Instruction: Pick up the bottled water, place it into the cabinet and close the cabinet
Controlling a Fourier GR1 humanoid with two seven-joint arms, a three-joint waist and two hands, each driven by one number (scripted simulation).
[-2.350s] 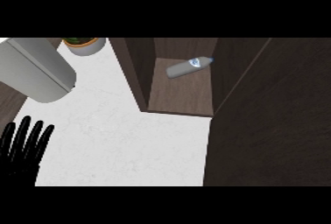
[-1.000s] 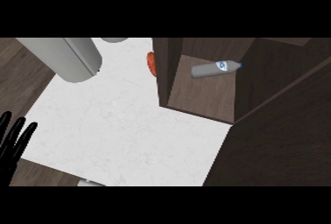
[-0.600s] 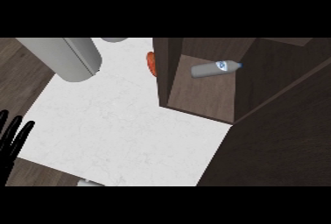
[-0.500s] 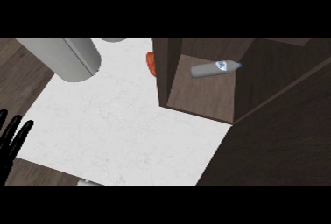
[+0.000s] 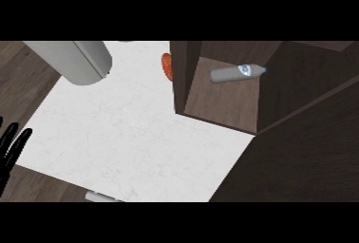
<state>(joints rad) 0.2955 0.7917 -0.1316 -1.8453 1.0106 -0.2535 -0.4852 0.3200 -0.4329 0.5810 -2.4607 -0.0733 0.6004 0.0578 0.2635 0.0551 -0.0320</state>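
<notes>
One bottle (image 5: 237, 73) is seen lying on its side inside the one open cabinet (image 5: 224, 102), on its wooden floor near the back. One hand (image 5: 10, 148), the left, is shown at the view's left edge with fingers straight and released, holding nothing. On the white counter (image 5: 133, 137) one grey cylinder (image 5: 76, 59) and one orange object (image 5: 167, 66), just beside the cabinet's wall, are seen.

The cabinet (image 5: 224, 102) stands at the two o'clock part of the counter (image 5: 133, 137), its inside open to view. The bottled water (image 5: 237, 73) lies on its side in the cabinet, toward twelve o'clock of its floor, cap end pointing to three o'clock. A round item (image 5: 167, 66) shows just outside the cabinet's nine o'clock wall. A grey cylinder (image 5: 73, 59) lies at eleven o'clock. The left hand (image 5: 10, 152) shows at the counter's nine o'clock edge
</notes>
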